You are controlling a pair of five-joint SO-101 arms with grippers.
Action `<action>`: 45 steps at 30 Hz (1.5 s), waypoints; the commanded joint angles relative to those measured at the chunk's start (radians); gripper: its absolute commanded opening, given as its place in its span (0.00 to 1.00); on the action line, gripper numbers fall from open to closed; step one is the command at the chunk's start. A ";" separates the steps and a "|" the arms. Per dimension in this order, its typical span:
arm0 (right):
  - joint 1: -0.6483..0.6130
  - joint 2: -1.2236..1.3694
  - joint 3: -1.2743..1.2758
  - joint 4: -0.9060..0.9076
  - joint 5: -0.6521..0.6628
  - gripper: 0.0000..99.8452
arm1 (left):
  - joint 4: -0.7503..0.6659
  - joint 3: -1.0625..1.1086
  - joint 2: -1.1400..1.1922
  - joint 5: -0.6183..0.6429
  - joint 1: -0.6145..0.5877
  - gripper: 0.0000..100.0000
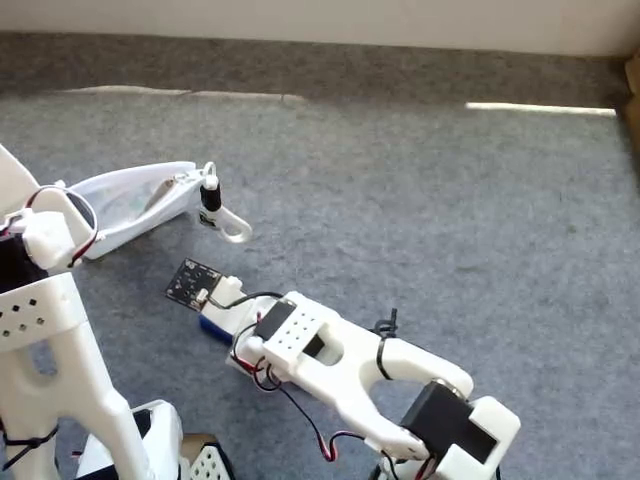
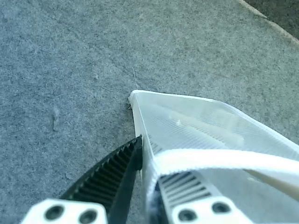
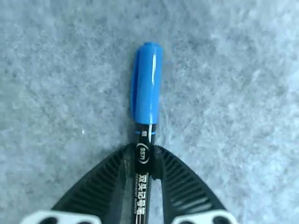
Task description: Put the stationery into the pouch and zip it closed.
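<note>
A blue-capped marker (image 3: 146, 84) is clamped in the right gripper (image 3: 142, 151), near the translucent pouch (image 2: 201, 121), whose edge is pinched by the left gripper (image 2: 147, 154).

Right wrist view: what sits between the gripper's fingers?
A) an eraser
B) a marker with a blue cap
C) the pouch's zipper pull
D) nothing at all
B: the right gripper is shut on the marker, with the black barrel pinched between its fingers and the blue cap pointing out over the grey carpet.
</note>
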 commanded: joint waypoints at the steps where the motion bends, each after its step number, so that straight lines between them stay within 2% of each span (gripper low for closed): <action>1: 0.035 -0.008 -0.031 0.122 0.025 0.01 | -0.018 0.002 -0.012 -0.008 0.035 0.01; 5: 0.039 -0.008 -0.033 0.213 0.147 0.01 | -0.020 0.002 -0.012 -0.008 0.035 0.01; 8: 0.036 -0.002 -0.053 0.213 0.146 0.02 | -0.021 0.002 -0.012 -0.008 0.035 0.01; 13: 0.036 -0.002 -0.081 0.217 0.012 0.15 | -0.021 0.002 -0.012 -0.008 0.035 0.01; 15: 0.035 -0.002 -0.081 0.213 -0.002 0.16 | -0.023 0.002 -0.012 -0.008 0.035 0.01; 22: -0.002 -0.001 -0.113 0.200 -0.006 0.16 | -0.023 0.002 -0.012 -0.008 0.035 0.01; 27: -0.001 0.001 -0.101 0.048 -0.006 0.16 | -0.021 0.004 -0.012 -0.009 0.035 0.01; 31: -0.002 0.015 -0.077 0.050 0.000 0.16 | -0.020 0.004 -0.012 -0.009 0.035 0.01; 37: -0.002 0.101 -0.079 0.050 0.002 0.00 | -0.020 0.005 -0.012 -0.032 0.035 0.01; 45: -0.004 0.111 -0.087 0.159 0.002 0.01 | -0.020 0.004 -0.012 -0.031 0.042 0.01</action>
